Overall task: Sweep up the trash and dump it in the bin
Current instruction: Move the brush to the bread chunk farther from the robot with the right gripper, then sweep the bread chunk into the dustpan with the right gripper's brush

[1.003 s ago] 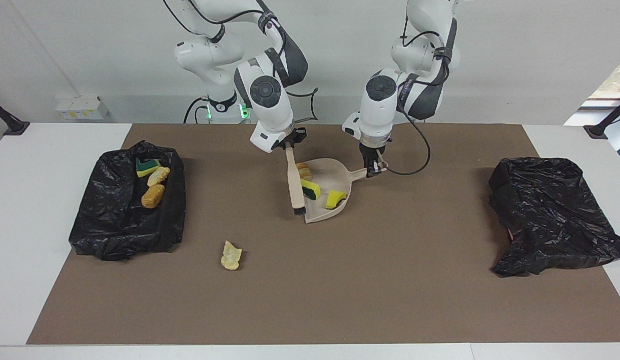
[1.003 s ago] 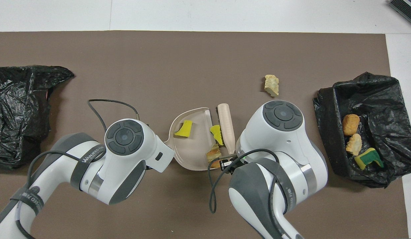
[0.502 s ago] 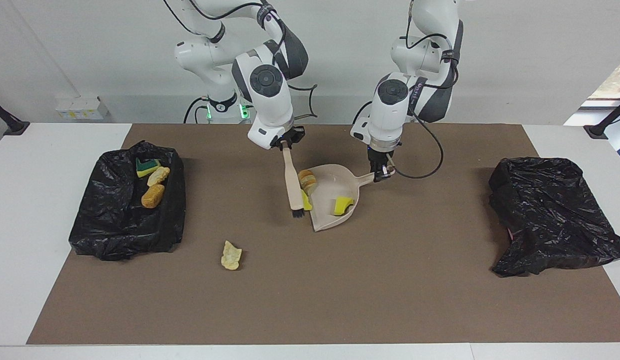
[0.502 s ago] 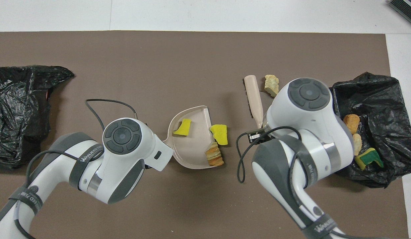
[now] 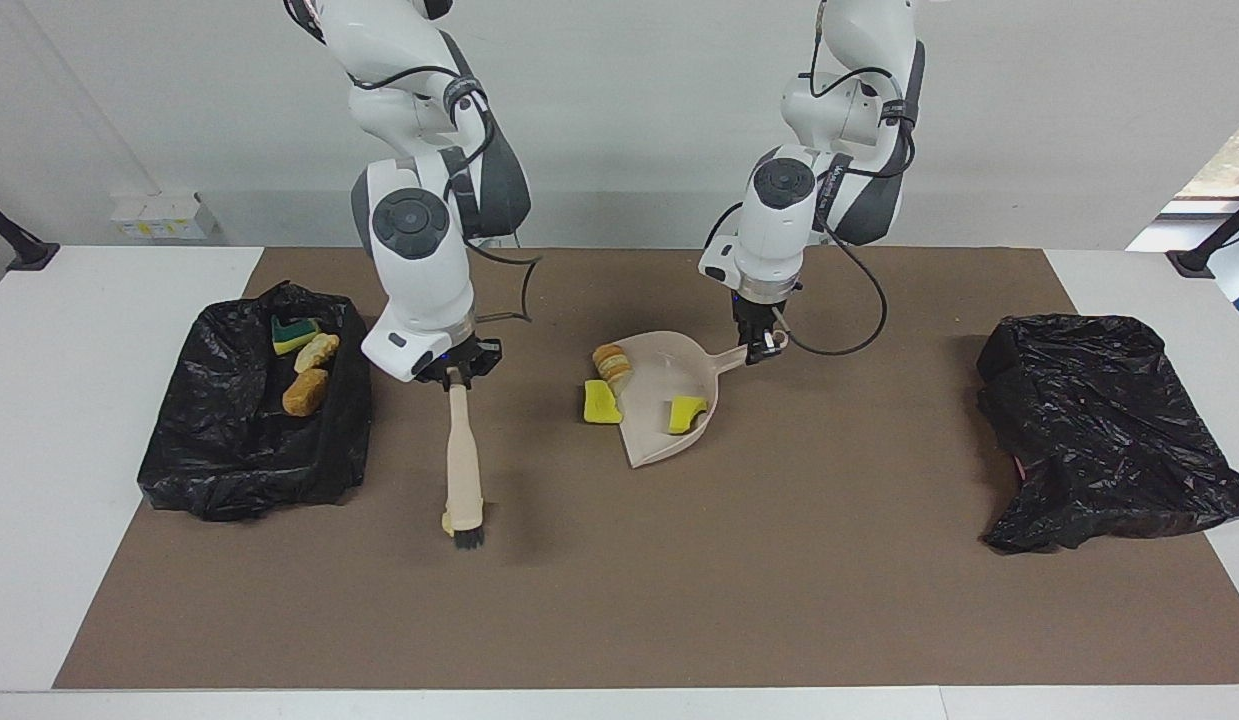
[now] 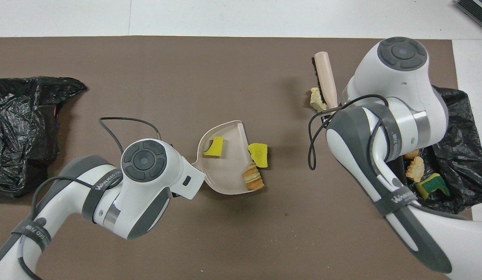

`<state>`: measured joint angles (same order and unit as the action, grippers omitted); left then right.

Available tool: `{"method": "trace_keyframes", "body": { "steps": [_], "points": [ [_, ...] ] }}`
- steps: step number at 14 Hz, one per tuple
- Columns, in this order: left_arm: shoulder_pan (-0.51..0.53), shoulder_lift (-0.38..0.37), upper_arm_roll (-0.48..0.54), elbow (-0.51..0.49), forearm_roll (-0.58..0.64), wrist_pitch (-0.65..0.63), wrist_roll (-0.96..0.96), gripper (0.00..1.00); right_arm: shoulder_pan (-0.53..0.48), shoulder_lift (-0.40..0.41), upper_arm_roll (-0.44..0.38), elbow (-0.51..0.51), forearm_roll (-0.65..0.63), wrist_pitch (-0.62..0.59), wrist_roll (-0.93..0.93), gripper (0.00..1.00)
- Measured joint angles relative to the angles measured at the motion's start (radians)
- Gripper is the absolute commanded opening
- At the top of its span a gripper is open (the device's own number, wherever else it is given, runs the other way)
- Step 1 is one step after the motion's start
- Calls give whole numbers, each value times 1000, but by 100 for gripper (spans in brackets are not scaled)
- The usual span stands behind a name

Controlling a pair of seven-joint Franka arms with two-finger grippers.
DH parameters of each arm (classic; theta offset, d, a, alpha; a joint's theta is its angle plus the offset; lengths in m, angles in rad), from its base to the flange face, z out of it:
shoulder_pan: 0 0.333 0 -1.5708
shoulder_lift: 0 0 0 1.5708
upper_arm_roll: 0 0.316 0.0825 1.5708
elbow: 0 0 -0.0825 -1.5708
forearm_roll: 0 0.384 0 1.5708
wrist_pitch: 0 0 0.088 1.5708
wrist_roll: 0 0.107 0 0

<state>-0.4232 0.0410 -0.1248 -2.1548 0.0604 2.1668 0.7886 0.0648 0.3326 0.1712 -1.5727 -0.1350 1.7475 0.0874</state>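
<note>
My right gripper [image 5: 459, 374] is shut on the handle of a beige brush [image 5: 464, 470] [image 6: 327, 81], whose black bristles point down right beside a pale trash lump [image 5: 446, 522] [image 6: 315, 100]. My left gripper [image 5: 757, 347] is shut on the handle of the beige dustpan [image 5: 659, 435] [image 6: 225, 175]. One yellow sponge piece [image 5: 687, 412] lies in the pan. A bread-like lump [image 5: 611, 362] sits at the pan's rim. Another yellow sponge [image 5: 601, 402] [image 6: 258, 154] lies on the mat just outside the rim. The black-bagged bin [image 5: 239, 480] at the right arm's end holds three pieces.
A second crumpled black bag [image 5: 1099, 430] [image 6: 23, 128] lies at the left arm's end of the brown mat. A cable loops from the left wrist over the mat beside the dustpan handle.
My right arm swung the brush away from the dustpan, out to the pale lump. One yellow sponge that was in the pan now lies outside its rim. The dustpan shifted slightly.
</note>
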Motion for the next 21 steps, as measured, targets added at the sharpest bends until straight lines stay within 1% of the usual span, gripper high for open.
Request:
{"method": "trace_keyframes", "body": {
  "steps": [2,6,8,11,13,15,17,19,21],
  "points": [
    [0,0,-2,0,0,1,-16,0,-30,53,0,82,-47,-32,-50,0],
    [-1,0,-4,0,0,1,-53,0,-61,181,-1,205,-110,-33,-107,0],
    [-1,0,-4,0,0,1,-53,0,-64,234,-1,236,-124,-34,-116,0],
    [-1,0,-4,0,0,1,-55,0,-63,256,6,227,-121,-55,-155,0],
    [-1,0,-4,-1,0,1,-56,0,-61,236,14,177,-107,-78,-187,0],
    [-1,0,-4,-1,0,1,-56,0,-55,188,18,81,-50,-84,-191,0],
    [-1,0,-4,-1,0,1,-57,0,-45,119,20,-34,28,-86,-191,0],
    [-1,0,-5,-4,0,1,-58,0,-12,53,21,-140,86,-86,-191,0],
    [-1,0,-5,-10,0,3,-62,0,48,4,22,-207,144,-85,-190,0]
  ]
}}
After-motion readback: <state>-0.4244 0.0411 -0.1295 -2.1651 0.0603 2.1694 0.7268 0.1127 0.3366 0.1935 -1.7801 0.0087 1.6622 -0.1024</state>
